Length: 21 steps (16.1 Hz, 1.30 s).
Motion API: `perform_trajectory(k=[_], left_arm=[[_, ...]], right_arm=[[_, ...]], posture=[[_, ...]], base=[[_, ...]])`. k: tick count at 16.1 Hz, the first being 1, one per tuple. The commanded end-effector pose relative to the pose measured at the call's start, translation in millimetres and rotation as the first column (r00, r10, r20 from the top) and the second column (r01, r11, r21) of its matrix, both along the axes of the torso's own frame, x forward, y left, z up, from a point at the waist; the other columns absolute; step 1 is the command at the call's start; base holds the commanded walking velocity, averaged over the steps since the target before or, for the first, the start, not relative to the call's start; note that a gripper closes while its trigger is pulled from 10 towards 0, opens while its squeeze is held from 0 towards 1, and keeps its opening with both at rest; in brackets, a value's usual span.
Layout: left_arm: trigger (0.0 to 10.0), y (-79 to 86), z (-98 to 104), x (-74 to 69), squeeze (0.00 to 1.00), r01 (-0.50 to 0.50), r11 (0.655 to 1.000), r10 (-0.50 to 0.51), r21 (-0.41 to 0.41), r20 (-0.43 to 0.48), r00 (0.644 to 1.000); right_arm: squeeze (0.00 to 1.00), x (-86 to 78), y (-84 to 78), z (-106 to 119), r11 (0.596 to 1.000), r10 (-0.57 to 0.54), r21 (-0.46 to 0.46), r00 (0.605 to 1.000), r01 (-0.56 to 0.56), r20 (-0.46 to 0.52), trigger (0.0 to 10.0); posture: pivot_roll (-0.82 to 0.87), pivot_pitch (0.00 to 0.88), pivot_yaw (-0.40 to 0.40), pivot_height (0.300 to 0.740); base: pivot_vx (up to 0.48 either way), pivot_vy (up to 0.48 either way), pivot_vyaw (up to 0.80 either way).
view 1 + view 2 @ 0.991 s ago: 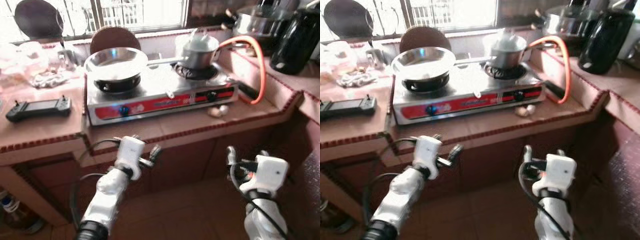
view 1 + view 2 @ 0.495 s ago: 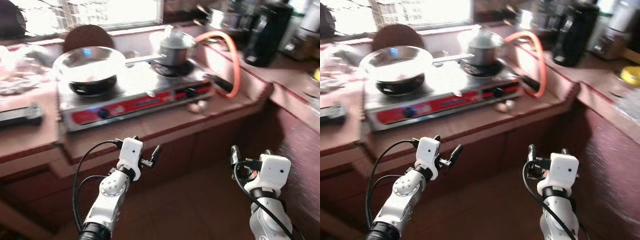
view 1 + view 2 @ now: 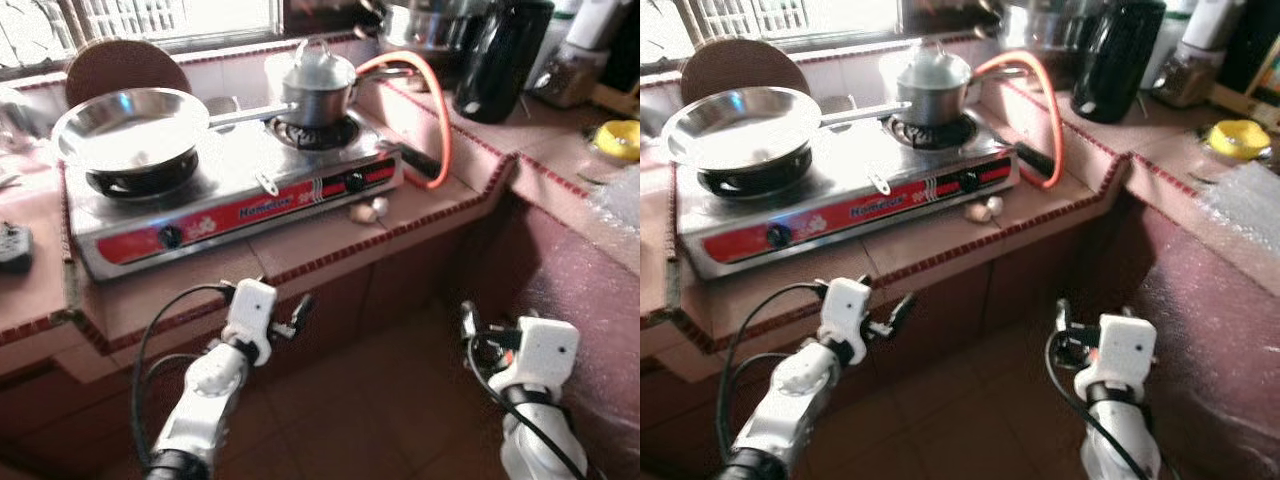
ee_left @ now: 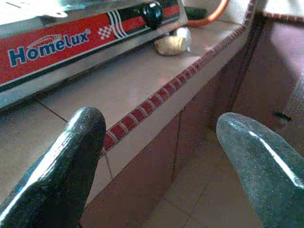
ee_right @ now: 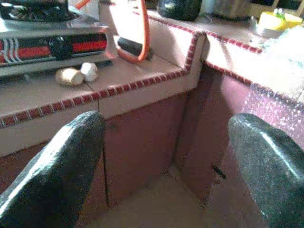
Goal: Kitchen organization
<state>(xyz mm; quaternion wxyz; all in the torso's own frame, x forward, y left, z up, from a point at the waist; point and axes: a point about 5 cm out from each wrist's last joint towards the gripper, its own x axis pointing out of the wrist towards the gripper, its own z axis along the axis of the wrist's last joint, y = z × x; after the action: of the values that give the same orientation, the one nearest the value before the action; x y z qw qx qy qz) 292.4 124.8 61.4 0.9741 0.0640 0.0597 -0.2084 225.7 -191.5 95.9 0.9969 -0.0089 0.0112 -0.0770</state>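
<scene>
A two-burner stove (image 3: 230, 190) sits on the tiled tabletop (image 3: 330, 235), at 11 o'clock from the grippers. A steel pan (image 3: 128, 126) rests on its left burner and a lidded pot (image 3: 318, 85) on the right one, the pan's long handle reaching toward the pot. An orange hose (image 3: 432, 110) loops from the stove's right end and down to the tabletop. Just in front of the stove's right corner lie two small pale lumps (image 3: 367, 210), touching each other. At 1 o'clock a black jug (image 3: 497, 55) stands on the raised corner ledge, with a yellow lid (image 3: 620, 137) farther right.

Both arms are held low in front of the cabinet, over the floor tiles (image 3: 400, 400). The left gripper (image 4: 156, 156) has its fingers (image 4: 66, 161) wide apart and empty, aimed at the tabletop edge. The right gripper (image 5: 166, 156) also has its fingers (image 5: 57, 166) spread, holding nothing, facing the cabinet corner.
</scene>
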Motion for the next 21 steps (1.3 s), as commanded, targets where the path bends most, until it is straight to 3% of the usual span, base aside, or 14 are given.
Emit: perform_trajectory(k=[1,3,5,11,14,21], left_arm=[[10.0,9.7,3,-1.4,0.0,0.027,0.999,-0.028,0.047,0.021,0.999],[10.0,28.7,1,-5.4,0.0,0.036,0.994,-0.038,0.107,0.011,0.999],[10.0,36.8,1,-7.6,0.0,0.015,0.992,-0.017,0.128,0.015,1.0],[10.0,29.5,-4,-13.1,0.0,-0.016,0.994,0.015,0.108,0.013,1.0],[10.0,16.8,1,-11.7,0.0,-0.008,0.997,0.006,0.07,0.029,1.0],[10.0,11.4,20,-5.0,0.0,-0.064,0.996,0.069,-0.055,0.087,0.994]], right_arm=[[0.0,-2.4,-3.6,-3,1.0,-0.007,-0.005,1.0,0.006,-0.013,10.0],[0.0,-1.3,-3.0,-4,1.0,0.002,-0.008,1.0,-0.003,-0.015,10.0],[0.0,0.1,-3.1,-3,1.0,0.008,-0.008,1.0,-0.008,-0.014,10.0],[0.0,2.9,-1.2,-4,1.0,0.02,-0.009,1.0,-0.02,-0.009,10.0],[0.0,1.8,0.0,-2,1.0,0.021,-0.012,1.0,-0.021,-0.004,10.0],[0.0,-2.4,-1.0,-2,0.999,0.026,-0.024,1.0,-0.026,-0.007,10.0]], posture=[[0.06,0.0,-0.018,0.74],[0.07,0.0,-0.024,0.74],[0.08,0.0,-0.027,0.74],[0.08,0.0,-0.03,0.74],[0.07,0.0,-0.024,0.74],[0.07,0.0,-0.025,0.74]], base=[[0.0,0.0,-0.78],[0.0,0.0,-0.78],[0.0,0.0,-0.78],[0.0,0.0,-0.78],[0.0,0.0,-0.78],[0.0,0.0,-0.78]])
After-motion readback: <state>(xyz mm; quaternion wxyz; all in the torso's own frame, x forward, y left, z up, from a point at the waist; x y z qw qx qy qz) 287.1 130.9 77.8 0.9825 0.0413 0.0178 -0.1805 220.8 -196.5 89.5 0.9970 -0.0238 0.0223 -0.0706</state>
